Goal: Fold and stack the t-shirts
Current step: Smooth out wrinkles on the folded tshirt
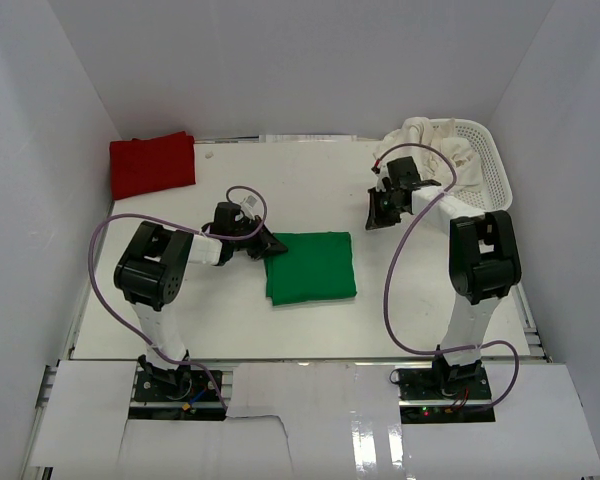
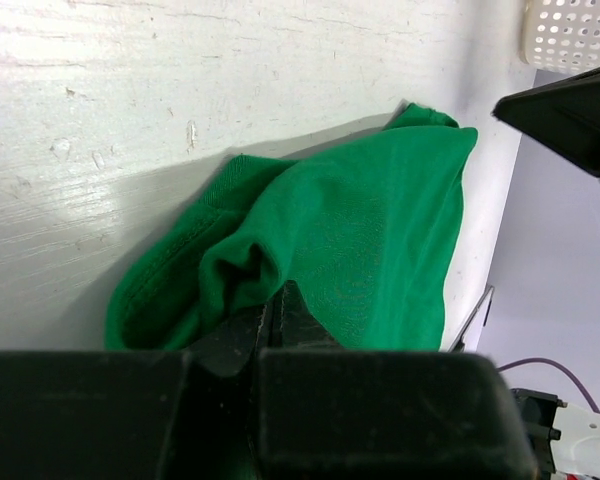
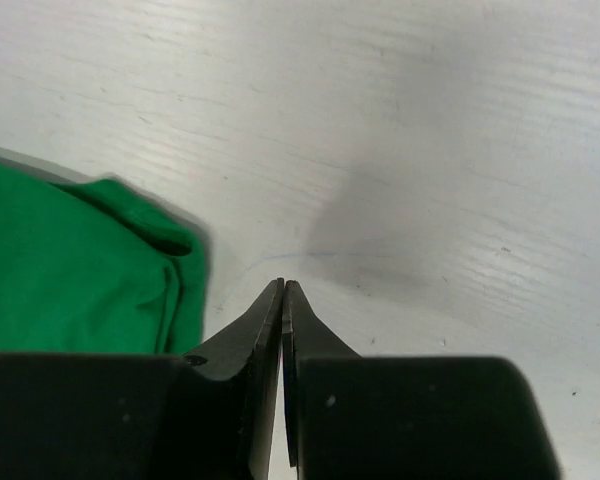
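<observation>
Where the jaws of your left gripper point(image 2: 278, 310) meet, they pinch an edge of the folded bright green cloth t-shirt point(image 1: 312, 265), which spreads rightward across the white table point(image 1: 230, 190); your right gripper point(image 3: 283, 292), jaws pressed together empty, hangs apart beyond its far right corner.

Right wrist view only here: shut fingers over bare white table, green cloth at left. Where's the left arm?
Observer: The left gripper is at the left edge of the folded bright green cloth t-shirt, shut on a bunched fold of it.
Operator: Any finished stack?
Observer: One folded red cloth t-shirt lies alone at the far left corner of the table.
Operator: More to fold?
Observer: Cream-white cloth t-shirts are heaped in the white plastic mesh basket at far right.
</observation>
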Tool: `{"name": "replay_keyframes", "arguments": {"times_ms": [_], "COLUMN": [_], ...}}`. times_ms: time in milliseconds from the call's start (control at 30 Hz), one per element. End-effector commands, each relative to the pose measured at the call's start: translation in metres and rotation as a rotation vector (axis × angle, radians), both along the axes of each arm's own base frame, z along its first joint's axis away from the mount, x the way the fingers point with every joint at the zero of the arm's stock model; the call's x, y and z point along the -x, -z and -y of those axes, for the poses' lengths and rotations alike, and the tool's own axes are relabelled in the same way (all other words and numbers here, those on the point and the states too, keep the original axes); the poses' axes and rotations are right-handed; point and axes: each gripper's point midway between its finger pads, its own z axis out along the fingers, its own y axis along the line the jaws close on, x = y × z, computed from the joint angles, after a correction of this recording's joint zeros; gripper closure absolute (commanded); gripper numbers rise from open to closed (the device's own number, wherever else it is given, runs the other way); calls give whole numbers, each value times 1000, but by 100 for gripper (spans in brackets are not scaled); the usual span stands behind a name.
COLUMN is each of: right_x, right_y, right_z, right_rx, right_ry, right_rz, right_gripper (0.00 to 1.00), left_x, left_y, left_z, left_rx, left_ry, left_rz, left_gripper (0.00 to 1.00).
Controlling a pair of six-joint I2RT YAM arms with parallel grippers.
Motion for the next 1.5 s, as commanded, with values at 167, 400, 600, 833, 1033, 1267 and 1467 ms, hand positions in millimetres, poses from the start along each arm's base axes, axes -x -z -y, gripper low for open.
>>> {"name": "replay_keyframes", "arguments": {"times_ms": [167,400,600,833,1033,1267,1467], "right_x": [27,88,143,170,180,179,182], "right_y": [-68,-83,-74,-64,-58,-47,-34], "right_z": [-32,-57,-83,-104,-120,-138,-150], "right_rx": [-112,-313,-403,-568,-679,-732,-766], "right_ry": [-117,-207,-308,-372,-415,-432,-447], "right_rz": [79,19,-81,-143,-190,-251,-295], "right_gripper": [92,91,91,92,92,92,92], "left_x": [7,30,73,117,122,107,105], "left_y": [3,-82,-113,-102,-80,-69,-75], "left_z": [-29,-29,-20,13,26,34,41], "left_rx": [-148,-110,-32,28,78,69,105], "left_ry": [-64,-13,57,148,167,162,172], "left_rz": [-64,38,23,17,11,7,-10], "left_gripper": [94,90,87,86,86,87,87]}}
